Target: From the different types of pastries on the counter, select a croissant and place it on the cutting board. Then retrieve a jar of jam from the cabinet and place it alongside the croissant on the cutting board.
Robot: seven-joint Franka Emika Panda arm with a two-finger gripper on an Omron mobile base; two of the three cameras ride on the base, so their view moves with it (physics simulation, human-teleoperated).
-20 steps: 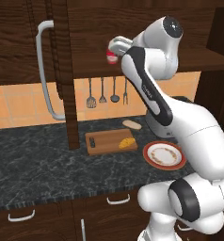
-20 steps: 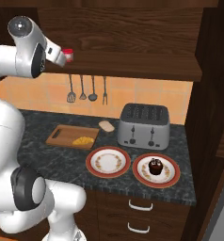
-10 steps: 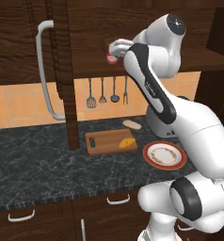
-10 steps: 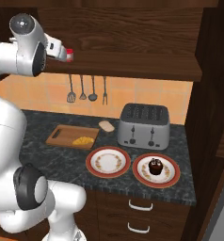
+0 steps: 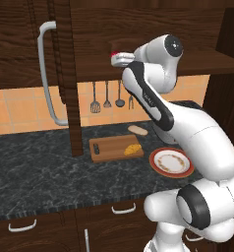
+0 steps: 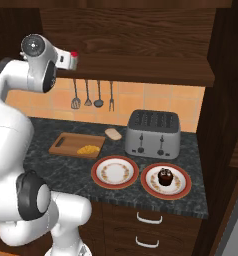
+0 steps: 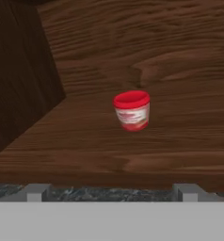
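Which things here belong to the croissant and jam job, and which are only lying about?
Job: croissant, cutting board, jar of jam, cabinet, gripper.

Lying about: bread roll, cupcake, toaster, empty plate, hanging utensils.

Flat, even rendered light fills both base views, with no glare and no hard shadows. The orange tiled backsplash (image 5: 20, 106) is bright; the dark wood cabinet (image 5: 20, 44) above it stays dim, its grain barely lit. The counter (image 5: 40, 167) shows pale veins clearly. The white arm (image 5: 188, 128) has soft shading on its rounded parts. The hand view is softer and slightly blurred, with the jar of jam (image 7: 132, 110) fuzzy at its edges against dim brown wood.
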